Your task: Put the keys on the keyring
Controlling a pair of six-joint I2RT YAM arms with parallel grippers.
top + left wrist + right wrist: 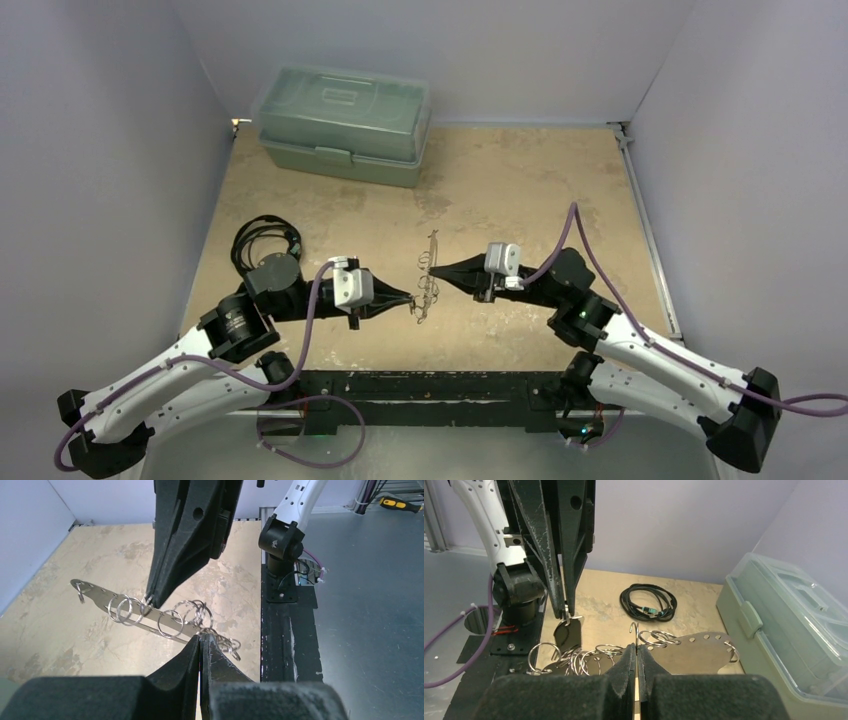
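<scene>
Holding the keyring (429, 275) up over mid-bench, only the right fingers are pinched shut on it, midway; the left fingers (395, 297) hold a small key by its near end. The right grip should brace firmly while the left works the key onto a ring. I cannot make out any other keys.

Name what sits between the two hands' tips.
The keyring, pinched by the right hand, and a small key, pinched by the left hand. The top external view shows it best.
</scene>
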